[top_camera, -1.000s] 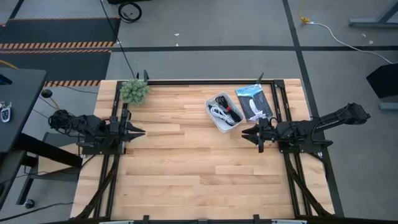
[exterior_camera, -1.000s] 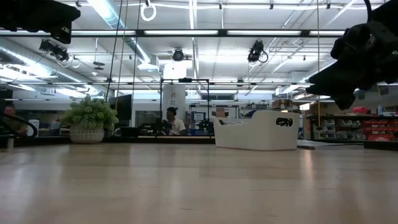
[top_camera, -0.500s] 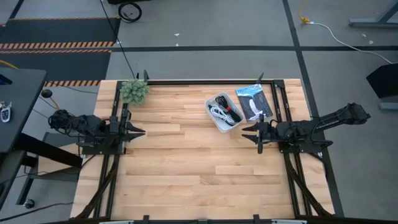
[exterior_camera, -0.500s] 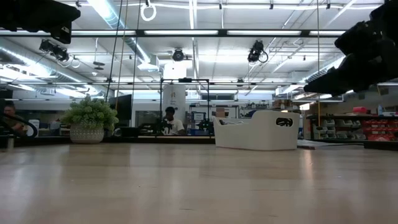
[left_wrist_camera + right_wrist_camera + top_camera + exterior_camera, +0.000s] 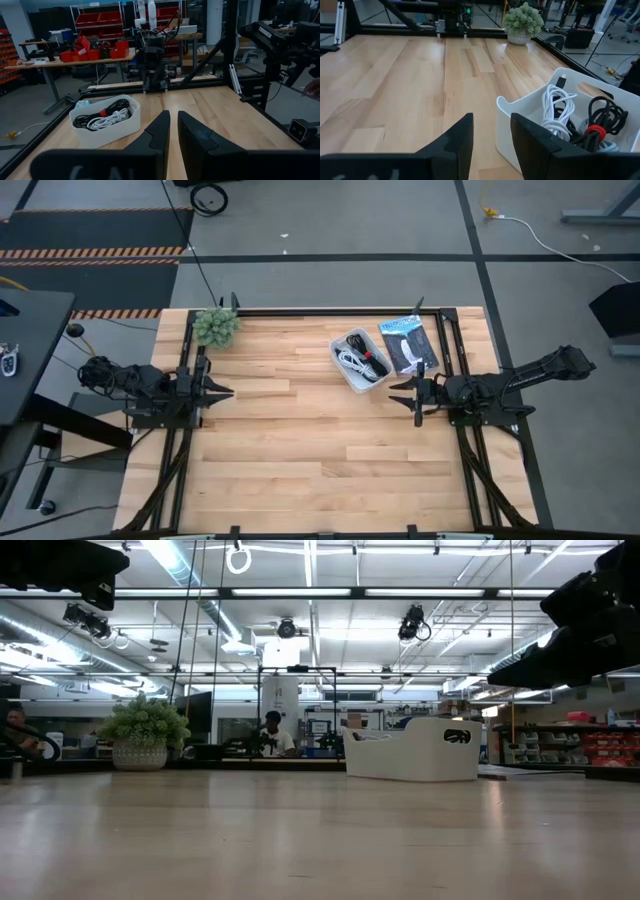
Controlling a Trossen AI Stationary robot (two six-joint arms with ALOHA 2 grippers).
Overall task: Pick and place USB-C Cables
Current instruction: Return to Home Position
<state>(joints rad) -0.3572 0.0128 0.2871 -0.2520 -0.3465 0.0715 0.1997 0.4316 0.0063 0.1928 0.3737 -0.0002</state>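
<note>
A white tray (image 5: 341,369) stands toward the table's far right and holds the bundled cables. A white cable (image 5: 555,107), a black cable with a red tie (image 5: 598,124) and another black cable (image 5: 86,120) show in it; I cannot make out the light blue one. My right gripper (image 5: 393,390) hovers open just near-right of the tray, fingers pointing at the table's left, above the wood. In its wrist view (image 5: 491,122) the tray wall (image 5: 520,130) lies right ahead. My left gripper (image 5: 228,391) waits shut at the table's left edge (image 5: 173,120).
A flat blue-and-black packet (image 5: 408,343) lies right of the tray by the far right corner. A potted plant (image 5: 216,326) stands at the far left corner. The wooden table (image 5: 300,450) stretches bare between the arms. A person (image 5: 273,735) sits in the room beyond.
My right gripper has turned a little, as the low view shows; it stays beside the tray. The cables and the tray have not moved.
</note>
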